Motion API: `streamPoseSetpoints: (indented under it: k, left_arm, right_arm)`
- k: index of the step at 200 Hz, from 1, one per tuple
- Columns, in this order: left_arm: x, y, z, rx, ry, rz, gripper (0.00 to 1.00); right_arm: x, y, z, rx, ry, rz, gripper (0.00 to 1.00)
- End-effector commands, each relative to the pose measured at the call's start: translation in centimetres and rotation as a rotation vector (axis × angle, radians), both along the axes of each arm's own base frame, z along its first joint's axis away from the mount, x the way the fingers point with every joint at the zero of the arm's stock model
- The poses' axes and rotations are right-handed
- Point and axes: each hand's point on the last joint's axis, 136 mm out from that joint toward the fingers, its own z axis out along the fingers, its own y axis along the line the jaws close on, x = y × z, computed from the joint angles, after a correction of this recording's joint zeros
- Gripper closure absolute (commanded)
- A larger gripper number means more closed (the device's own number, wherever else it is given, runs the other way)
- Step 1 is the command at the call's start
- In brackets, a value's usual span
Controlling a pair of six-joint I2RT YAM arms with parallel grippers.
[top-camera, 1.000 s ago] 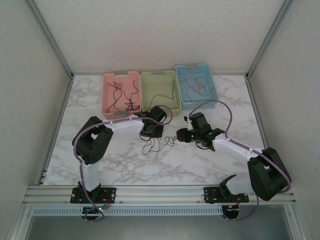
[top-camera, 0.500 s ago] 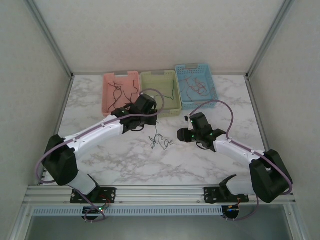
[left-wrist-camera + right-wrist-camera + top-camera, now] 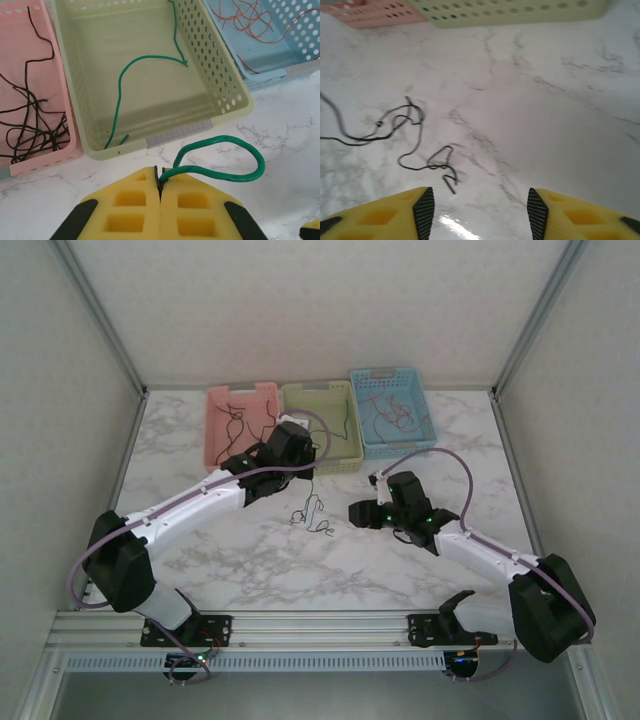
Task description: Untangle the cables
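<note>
**Item 1: looped green cable** [image 3: 220,138]. Count: one. It is clenched between my left fingers [image 3: 163,187], which are pressed together on it. From the pinch it bows out toward 2 o'clock, rounds at 3 o'clock and comes back. Its long axis runs 9 to 3. It sits just short of the near wall of the green basket [image 3: 315,387].

**Item 2: green tangle, the rest of item 1** [image 3: 313,516]. Count: one clump; I cannot tell how many strands. It hangs from my left fingers. In my right wrist view its long axis runs 10 to 4. From above it sits at 9 o'clock from my right fingers [image 3: 357,512] and apart from them, and at 6 o'clock from my left fingers. My right fingers are released and spread, with bare counter between them.

**Item 3: baskets.** Count: three, in a row at 12 o'clock: pink basket [image 3: 240,390], green basket, blue basket [image 3: 385,372].

**Item 4: basket green cable** [image 3: 118,95]. Count: one, inside the green basket. Its long axis runs 12 to 6, with a kink toward 3.

**Item 5: black cables** [image 3: 30,130]. Several, tangled in the pink basket; I cannot tell the count.

**Item 6: orange-red cables** [image 3: 250,15]. Several, coiled in the blue basket.
</note>
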Motion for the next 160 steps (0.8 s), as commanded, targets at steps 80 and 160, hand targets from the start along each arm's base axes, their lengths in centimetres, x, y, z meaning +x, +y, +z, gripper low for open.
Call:
streamPoseSetpoints:
  k: [80, 160]
  left_arm:
    - [-2.4, -0.9, 3.5, -0.098, 0.011, -0.097, 1.0]
    - [-2.9, -0.2, 4.1, -0.095, 0.015, -0.087, 1.0]
  right_arm:
    - [-0.8, 8.5, 2.9, 0.041, -0.477, 0.379, 0.28]
    - [0.7, 10.4, 3.3, 0.034, -0.486, 0.384, 0.91]
